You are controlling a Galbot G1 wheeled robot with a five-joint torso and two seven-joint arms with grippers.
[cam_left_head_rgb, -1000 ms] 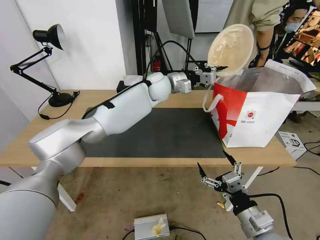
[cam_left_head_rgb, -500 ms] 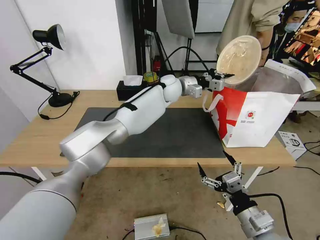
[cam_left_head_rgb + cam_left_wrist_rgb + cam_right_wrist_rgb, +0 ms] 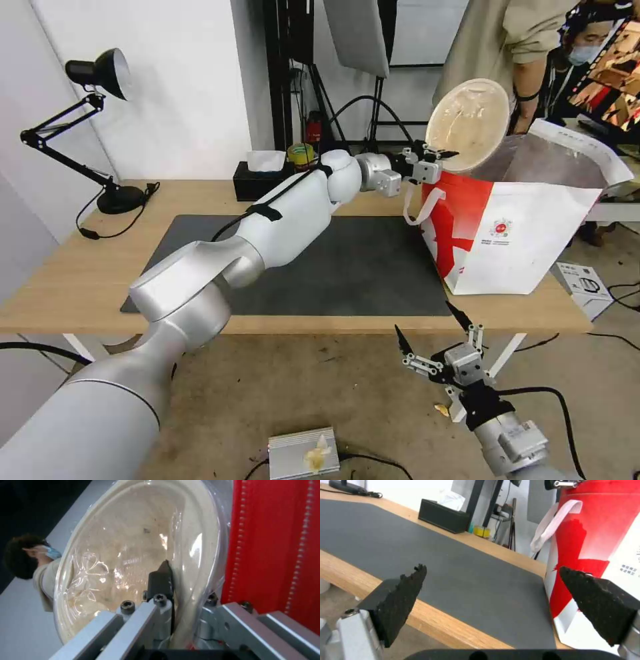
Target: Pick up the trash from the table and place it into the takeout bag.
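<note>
Head view:
- Left gripper: arm stretched across the table; jaws clamped on the lower rim of the beige paper-pulp bowl.
- Bowl attitude: stands on edge, its open face toward the camera, its rim plane close to vertical.
- Bowl position: above the rear left corner of the takeout bag, at the mouth, not yet inside.
- Governing relation: the foil-lined opening lies below the bowl and to the robot's right of the gripper. In my judgement, the bowl must travel that way and go in edge first.
- Nearer arm: the left arm is at the bag mouth. The right gripper hangs below the table's front edge, well apart from the bag top, jaws spread wide, empty.
- Count: one bowl, one takeout bag, one dark grey mat, one black tissue box. No other trash item is seen on the table.

Left wrist view:
- Grip: one black finger lies against the bowl's inner face; the rim passes between the two jaws. A clear film covers the bowl's mouth.
- Bag: the red panel stands just beside the bowl's rim.
- Count: one bowl.

Right wrist view:
- Right gripper: two black serrated pads far apart, nothing between them.
- Scene: mat and table edge ahead; bag wall with one white strap handle to one side; tissue box at the far end.
</note>
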